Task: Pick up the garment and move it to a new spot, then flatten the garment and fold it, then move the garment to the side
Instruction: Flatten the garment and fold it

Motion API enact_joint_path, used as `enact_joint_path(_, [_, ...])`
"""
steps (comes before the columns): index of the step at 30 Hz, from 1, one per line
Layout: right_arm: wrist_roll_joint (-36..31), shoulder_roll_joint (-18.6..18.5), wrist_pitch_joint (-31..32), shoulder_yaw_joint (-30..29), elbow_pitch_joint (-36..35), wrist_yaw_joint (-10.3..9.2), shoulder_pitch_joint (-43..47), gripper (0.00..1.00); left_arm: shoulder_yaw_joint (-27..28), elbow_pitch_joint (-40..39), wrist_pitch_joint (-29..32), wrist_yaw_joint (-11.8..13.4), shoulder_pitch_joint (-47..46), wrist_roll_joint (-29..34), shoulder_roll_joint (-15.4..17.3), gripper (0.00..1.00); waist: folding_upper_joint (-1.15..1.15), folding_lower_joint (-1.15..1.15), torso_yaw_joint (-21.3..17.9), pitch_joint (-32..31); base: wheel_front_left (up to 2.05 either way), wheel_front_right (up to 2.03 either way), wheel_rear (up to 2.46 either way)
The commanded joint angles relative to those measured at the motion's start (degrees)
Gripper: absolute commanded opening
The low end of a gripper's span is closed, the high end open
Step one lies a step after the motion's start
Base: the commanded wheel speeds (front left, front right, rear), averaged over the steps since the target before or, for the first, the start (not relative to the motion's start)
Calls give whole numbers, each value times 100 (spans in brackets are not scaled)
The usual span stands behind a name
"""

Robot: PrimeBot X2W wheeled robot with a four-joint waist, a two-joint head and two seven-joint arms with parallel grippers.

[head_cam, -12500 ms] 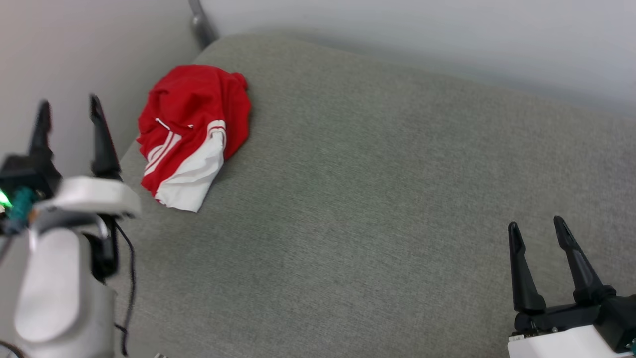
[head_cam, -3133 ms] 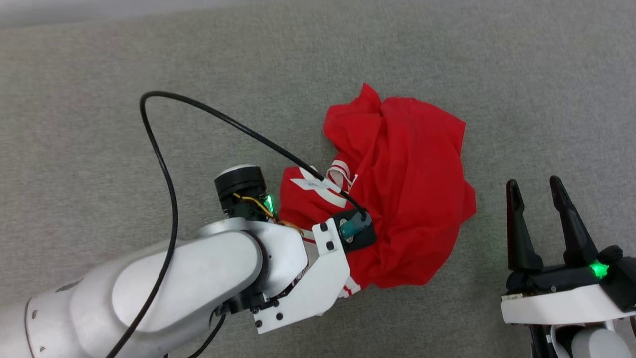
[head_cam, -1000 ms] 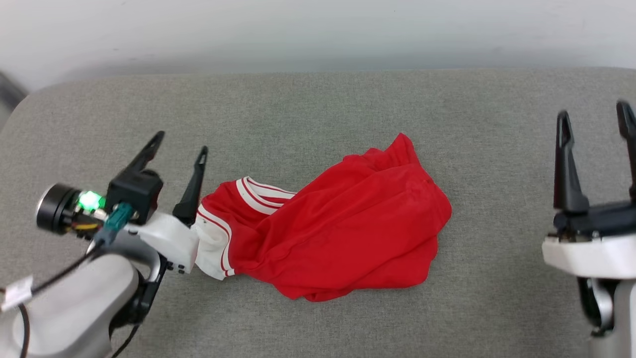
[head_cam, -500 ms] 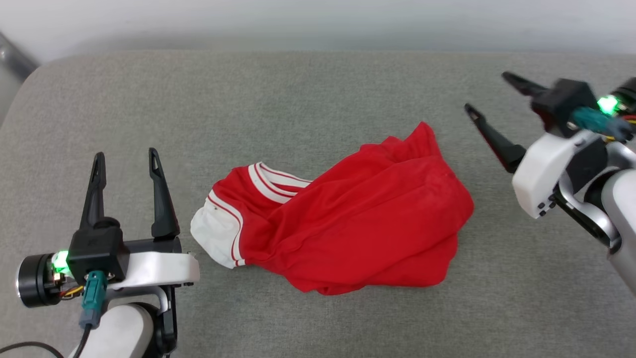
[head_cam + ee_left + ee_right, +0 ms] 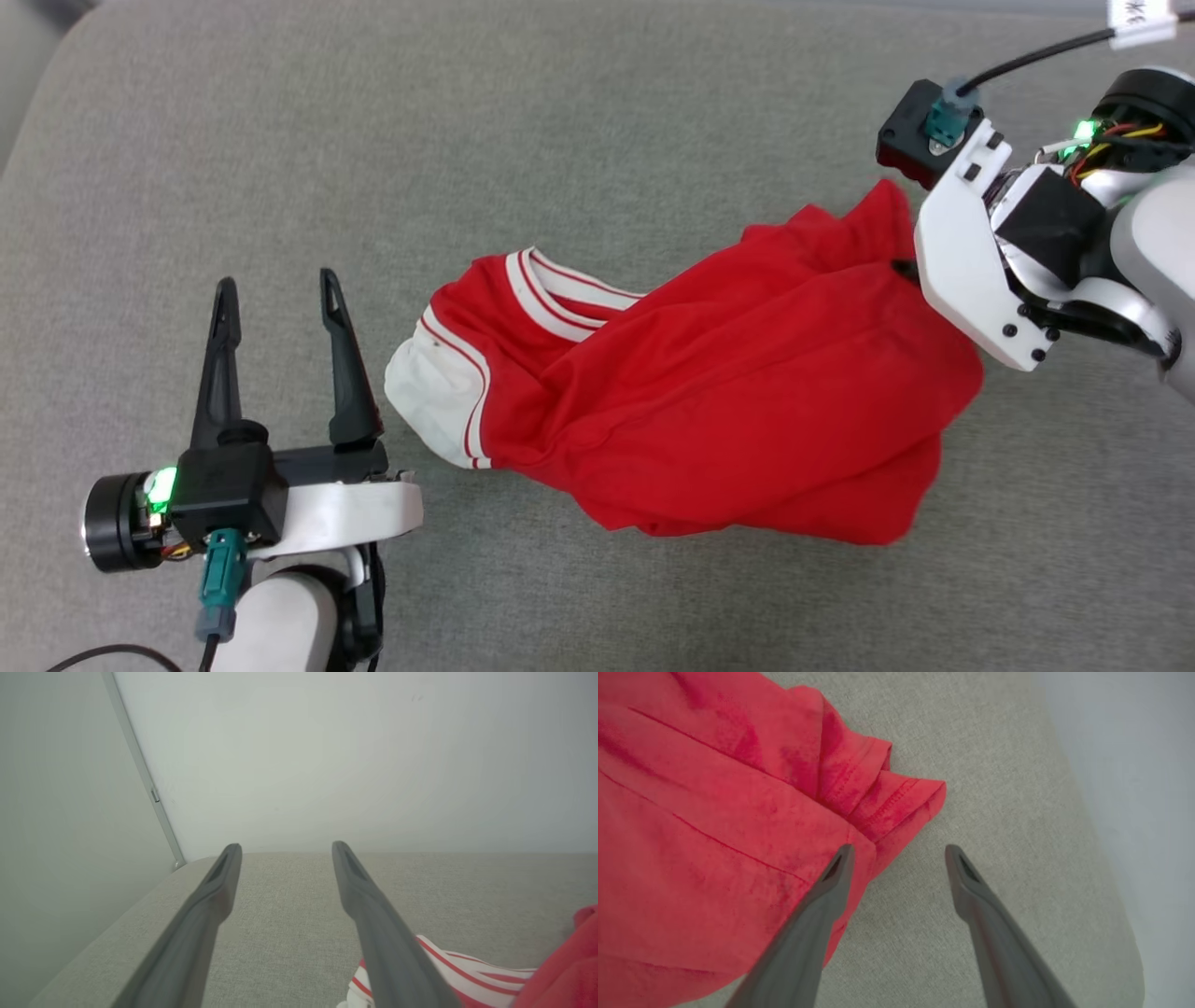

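On the grey cushion [image 5: 560,140], about the middle of it as I stand watching, the garment [image 5: 709,392] lies in a rumpled heap, unflattened and unfolded. It stretches from nine o'clock to three. Its white sleeve [image 5: 434,397], edged in red-and-white stripes, sits at the nine o'clock end, and the plain red body bunches up toward two and three o'clock. No lettering is showing, so I'd guess the printed side is turned under or buried in the folds.

The left gripper [image 5: 275,277] waits at roughly eight o'clock of the heap, just beside the sleeve. Its fingers point to twelve, spread wide with nothing between them. The nearer finger is clear of the cloth. It looks parked there ready to take the sleeve end.

The right gripper [image 5: 899,848] is over the two o'clock end, also gaping and empty. In the right wrist view one finger lies over the red cloth and the other over bare cushion, straddling the edge just short of the doubled hem corner [image 5: 901,798]. That placement reads to me as lining up a pinch on the hem. With an arm at each end, the shirt could be drawn out flat.
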Motion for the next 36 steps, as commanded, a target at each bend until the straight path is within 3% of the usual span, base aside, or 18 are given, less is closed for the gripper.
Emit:
enact_joint_path(1, [139,14,121,180,115,-6,-164,100,75,-6,-13,-114,-77,116,-133,100,0,0,204,261,0,0,0])
enact_joint_path(8, [482,34,335,686,458,-6,-82,100,326,149,-13,-537,-190,480,-598,100,0,0,402,573,0,0,0])
enact_joint_path(16, [467,89,329,870,503,-5,303,100,586,276,-13,-840,-206,704,-809,100,0,0,411,653,0,0,0])
enact_joint_path(17, [440,97,284,873,483,-5,295,31,623,294,-13,-873,-212,730,-828,100,0,0,405,653,0,0,0])
enact_joint_path(18, [434,105,248,872,479,-5,269,0,650,305,-13,-906,-212,754,-856,100,0,0,398,645,0,0,0])
enact_joint_path(28, [489,138,-690,785,436,-6,-255,0,908,529,-13,-1093,120,926,-933,100,0,0,112,13,0,0,0])
enact_joint_path(36, [341,-546,-1489,783,-478,-6,-379,0,1105,662,-13,-1187,589,983,-897,100,0,0,-332,-674,0,0,0])
